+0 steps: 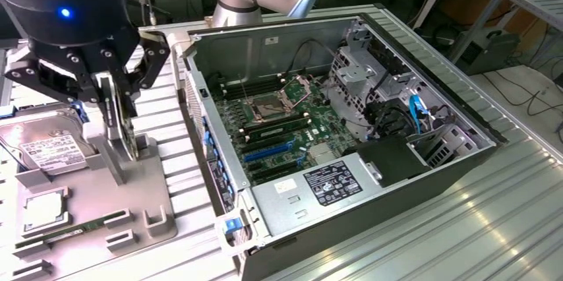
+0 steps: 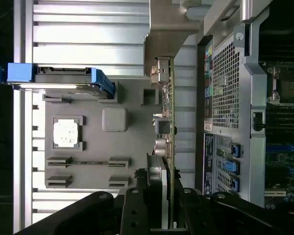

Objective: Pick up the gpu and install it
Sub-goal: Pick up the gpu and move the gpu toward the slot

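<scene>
**Gripper pinches the graphics card beside the open computer**

The gripper (image 1: 113, 95) hangs over the grey tray (image 1: 154, 208) on the exterior view's left. Its fingers press on both faces of the graphics card (image 1: 118, 126), which stands upright on its edge at a grey post of the tray. I cannot tell if the card is lifted. The open computer case (image 1: 264, 47) is just to the right.

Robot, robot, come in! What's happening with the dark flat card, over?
Gripper clamped on thin black flat card with silvery bracket. Card upright at grey holder tray, not yet in open computer case. Case's metal wall between card and blue slots.
</scene>
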Tool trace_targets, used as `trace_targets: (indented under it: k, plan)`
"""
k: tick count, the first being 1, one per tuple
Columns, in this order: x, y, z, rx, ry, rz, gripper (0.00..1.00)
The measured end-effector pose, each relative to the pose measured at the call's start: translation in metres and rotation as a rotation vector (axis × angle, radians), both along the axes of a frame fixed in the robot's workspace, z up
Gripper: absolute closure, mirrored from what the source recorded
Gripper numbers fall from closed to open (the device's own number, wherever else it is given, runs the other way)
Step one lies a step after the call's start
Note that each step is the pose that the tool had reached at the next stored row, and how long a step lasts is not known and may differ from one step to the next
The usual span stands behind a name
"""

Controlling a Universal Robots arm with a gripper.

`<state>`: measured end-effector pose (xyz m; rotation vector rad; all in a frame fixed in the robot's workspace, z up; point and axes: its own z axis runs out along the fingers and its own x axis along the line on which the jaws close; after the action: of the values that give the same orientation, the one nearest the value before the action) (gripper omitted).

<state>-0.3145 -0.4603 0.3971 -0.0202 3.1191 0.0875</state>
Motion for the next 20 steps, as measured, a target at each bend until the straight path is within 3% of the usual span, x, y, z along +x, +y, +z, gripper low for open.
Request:
trace_targets:
  k: [13,20]
  plan:
    - [0.000,0.0000,0.0351,0.0000,0.0001,0.000,0.72]
    - [0.000,0.0000,0.0372,-0.0003,0.0001,0.000,0.72]
